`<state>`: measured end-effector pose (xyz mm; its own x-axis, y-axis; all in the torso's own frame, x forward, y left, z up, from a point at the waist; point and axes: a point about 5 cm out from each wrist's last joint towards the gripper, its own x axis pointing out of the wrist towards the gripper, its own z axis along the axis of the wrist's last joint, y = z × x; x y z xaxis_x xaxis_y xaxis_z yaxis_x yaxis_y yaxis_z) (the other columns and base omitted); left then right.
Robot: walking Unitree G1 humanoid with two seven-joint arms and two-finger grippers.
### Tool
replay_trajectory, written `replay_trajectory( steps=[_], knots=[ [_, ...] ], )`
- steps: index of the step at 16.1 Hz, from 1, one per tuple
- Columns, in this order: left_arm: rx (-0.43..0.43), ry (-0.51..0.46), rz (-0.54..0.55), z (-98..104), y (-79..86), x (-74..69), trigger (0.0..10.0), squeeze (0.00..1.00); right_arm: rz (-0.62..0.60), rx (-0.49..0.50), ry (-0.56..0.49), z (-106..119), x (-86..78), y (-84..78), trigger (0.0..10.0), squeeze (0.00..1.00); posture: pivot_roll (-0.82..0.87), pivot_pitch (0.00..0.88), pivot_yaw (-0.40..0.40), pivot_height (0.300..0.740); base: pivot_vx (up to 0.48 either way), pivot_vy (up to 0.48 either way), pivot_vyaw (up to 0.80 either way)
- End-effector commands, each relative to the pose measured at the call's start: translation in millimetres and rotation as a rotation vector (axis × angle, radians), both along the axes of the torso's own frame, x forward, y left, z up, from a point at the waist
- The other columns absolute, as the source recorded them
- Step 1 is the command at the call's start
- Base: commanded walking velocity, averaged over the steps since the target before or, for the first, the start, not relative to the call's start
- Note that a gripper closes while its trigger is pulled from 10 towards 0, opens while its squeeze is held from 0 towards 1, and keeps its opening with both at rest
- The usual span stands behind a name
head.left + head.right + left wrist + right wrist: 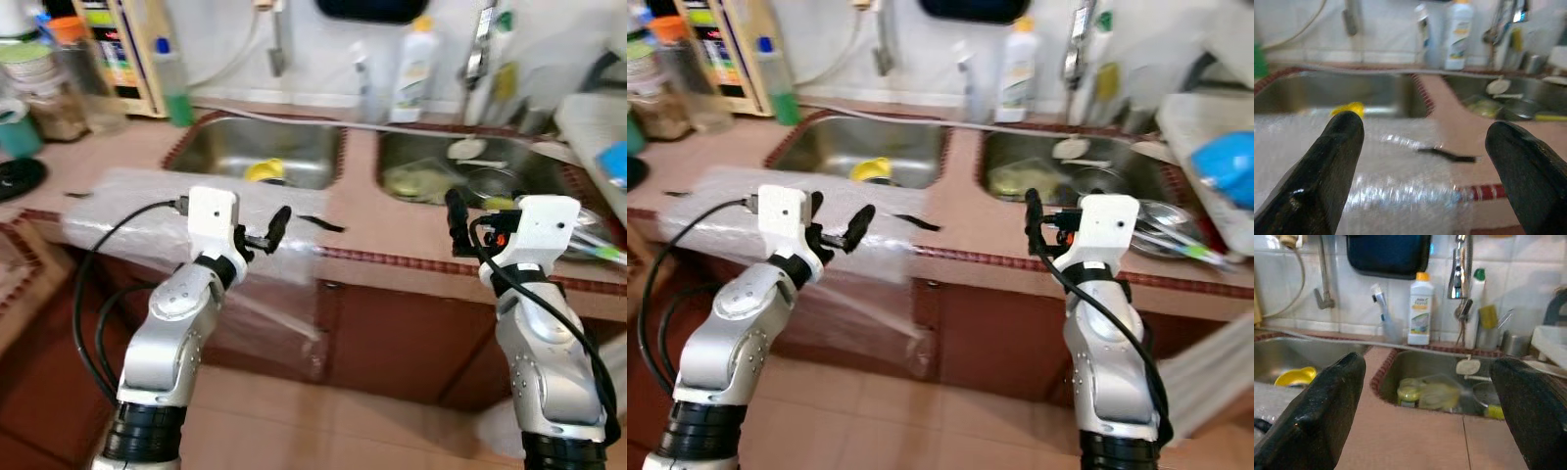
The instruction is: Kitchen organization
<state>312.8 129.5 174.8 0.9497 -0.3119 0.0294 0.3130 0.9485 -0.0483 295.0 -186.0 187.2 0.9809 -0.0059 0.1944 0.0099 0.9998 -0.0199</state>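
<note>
Left gripper (266, 231): jaws standing wide, holding nothing, hovering over the bubble wrap sheet (137, 211) that is draping the counter edge (411, 259).

Right gripper (1031, 223): jaws gaping wide in the right wrist view, gripping nothing, poised above the counter in front of the right sink (460, 176).

Step, judged: approach; nothing is being grasped yet. The next move is likely calling for a reach toward 12 o'clock.

Left sink (260, 147): lying at 12 o'clock of the left gripper, containing a yellow bowl (265, 170).

Right sink: holding dishes (1430, 394). A white bottle (1419, 308) is standing at 12 o'clock, against the tiled wall.
</note>
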Motion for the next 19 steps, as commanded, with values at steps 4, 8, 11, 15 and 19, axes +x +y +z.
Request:
replay_trajectory(
  steps=[4, 8, 11, 15, 19],
  knots=[
    [-0.031, 0.007, 0.012, 2, 3.8, -0.6, 10.0, 0.00, 0.009, -0.004, -0.005, 4, 0.2, 3.1, 10.0, 0.00, 0.00, 0.000, 0.038, 0.740, 0.000, 0.000, -0.55],
    [-0.054, 0.018, 0.017, 2, 4.8, 0.5, 10.0, 0.00, 0.012, -0.004, -0.004, 3, 1.0, 3.7, 10.0, 0.00, 0.00, 0.000, 0.039, 0.740, 0.000, 0.000, -0.80],
    [-0.061, 0.021, 0.022, 2, 5.6, 0.7, 10.0, 0.00, 0.015, -0.005, -0.005, 4, 1.4, 4.2, 10.0, 0.00, 0.00, 0.000, 0.040, 0.740, 0.000, 0.000, -0.80],
    [-0.045, 0.038, -0.008, -2, -1.6, 0.2, 10.0, 0.00, -0.016, -0.003, -0.027, 6, -0.1, -1.4, 10.0, 0.00, -0.02, 0.000, 0.081, 0.740, 0.000, 0.000, -0.76],
    [-0.054, 0.046, -0.044, -1, -9.4, 5.3, 10.0, 0.00, -0.045, -0.008, -0.034, 7, -5.4, -5.6, 10.0, 0.00, -0.06, 0.000, 0.114, 0.740, 0.000, 0.000, 0.00]
  ],
)
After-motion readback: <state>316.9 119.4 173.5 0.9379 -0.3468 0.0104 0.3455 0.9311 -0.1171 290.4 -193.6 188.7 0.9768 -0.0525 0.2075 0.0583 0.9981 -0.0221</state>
